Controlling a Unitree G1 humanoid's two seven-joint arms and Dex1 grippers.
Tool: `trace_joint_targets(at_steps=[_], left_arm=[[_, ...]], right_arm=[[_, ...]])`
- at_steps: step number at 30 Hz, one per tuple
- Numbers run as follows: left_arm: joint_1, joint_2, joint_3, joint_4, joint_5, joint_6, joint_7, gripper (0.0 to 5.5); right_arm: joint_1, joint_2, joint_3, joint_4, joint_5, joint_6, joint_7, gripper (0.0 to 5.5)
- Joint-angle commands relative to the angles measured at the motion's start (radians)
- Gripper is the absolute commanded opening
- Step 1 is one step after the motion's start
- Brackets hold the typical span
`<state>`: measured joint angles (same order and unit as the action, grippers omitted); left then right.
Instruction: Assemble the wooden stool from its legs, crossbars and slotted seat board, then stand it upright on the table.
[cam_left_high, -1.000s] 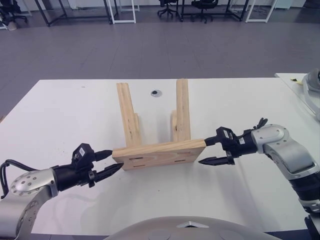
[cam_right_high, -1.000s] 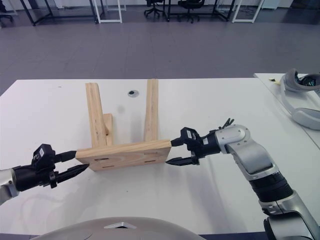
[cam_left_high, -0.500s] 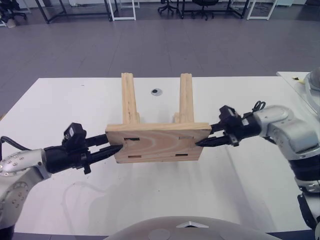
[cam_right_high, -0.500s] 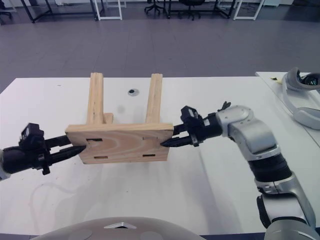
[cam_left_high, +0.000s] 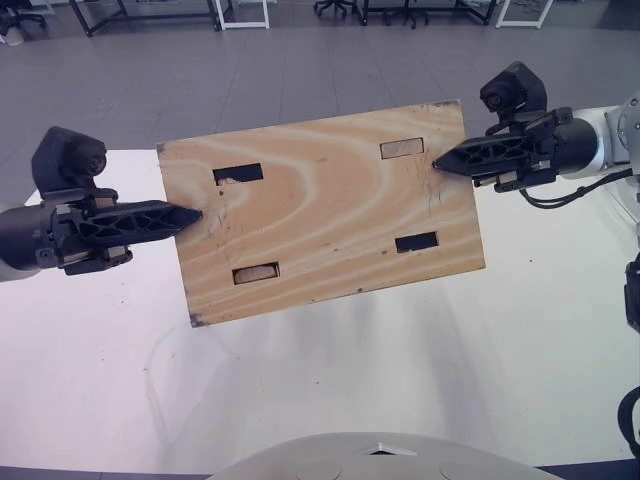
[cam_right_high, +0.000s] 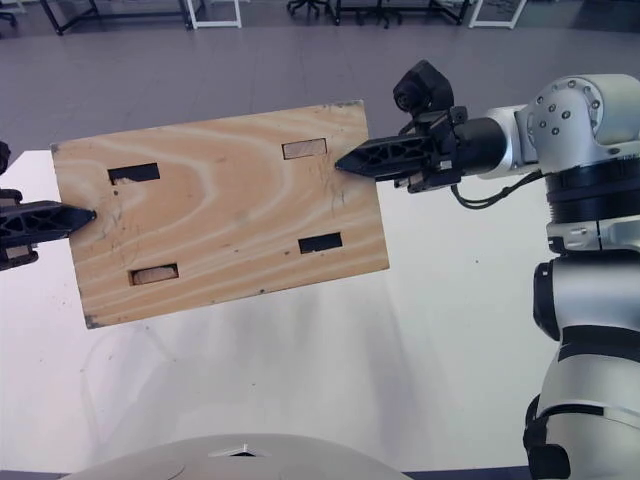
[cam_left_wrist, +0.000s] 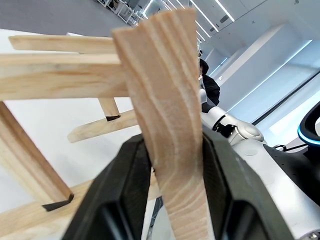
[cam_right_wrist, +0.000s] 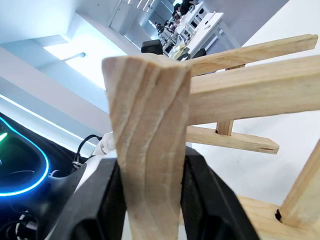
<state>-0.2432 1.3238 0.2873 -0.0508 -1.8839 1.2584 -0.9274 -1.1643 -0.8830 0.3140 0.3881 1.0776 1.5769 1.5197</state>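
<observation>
The left gripper (cam_left_high: 192, 213) is clamped on one short edge of the seat board (cam_left_high: 320, 215). In the left wrist view its two black fingers (cam_left_wrist: 117, 200) press on both flat sides of the wood. The right gripper (cam_left_high: 440, 162) is pinched tight on the other short edge. In the right wrist view its fingers (cam_right_wrist: 102, 200) squeeze the board the same way.

The two grippers hold the stool up in the air over the bench (cam_left_high: 520, 350). It hangs above the middle of the bench. The flat top of the seat board faces the head camera, and the board is tipped a little, with its right end higher. Four slots (cam_left_high: 238, 173) are cut in it. Behind the board, the legs (cam_left_wrist: 50, 82) and a crossbar (cam_left_wrist: 100, 127) stick out from it toward the bench.

The bench is white and smooth. A soft shadow (cam_left_high: 300, 350) from the board lies on it near the front edge.

Past the far edge of the bench is a grey floor (cam_left_high: 300, 70). Far back stand the legs of other desks and chairs (cam_left_high: 400, 10). The left wrist view shows long bright lights (cam_left_wrist: 212, 14) on the ceiling.
</observation>
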Motion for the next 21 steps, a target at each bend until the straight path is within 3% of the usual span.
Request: trace_joint_targets(at_steps=[1,8,12,18,21], left_arm=[[-0.231,0.013,-0.165,0.210,-0.088,0.144,0.074,1.38],[-0.242,-0.094,-0.212,0.359,-0.088,0.163,0.232,1.38],[-0.192,-0.142,-0.217,0.299,-0.085,0.136,0.332,1.38],[-0.138,-0.197,-0.208,0.198,-0.047,0.102,0.443,1.38],[-0.143,-0.215,-0.215,0.190,0.016,0.097,0.478,1.40]], right_arm=[[-0.285,-0.023,0.303,0.104,0.451,0.038,0.091,1.33],[-0.348,-0.091,0.670,0.145,0.641,0.038,0.069,1.33],[-0.378,-0.096,0.795,0.159,0.696,0.038,0.050,1.33],[-0.190,-0.007,0.692,0.187,0.680,0.037,-0.166,1.33],[-0.086,0.039,0.583,0.220,0.667,0.037,-0.308,1.33]])
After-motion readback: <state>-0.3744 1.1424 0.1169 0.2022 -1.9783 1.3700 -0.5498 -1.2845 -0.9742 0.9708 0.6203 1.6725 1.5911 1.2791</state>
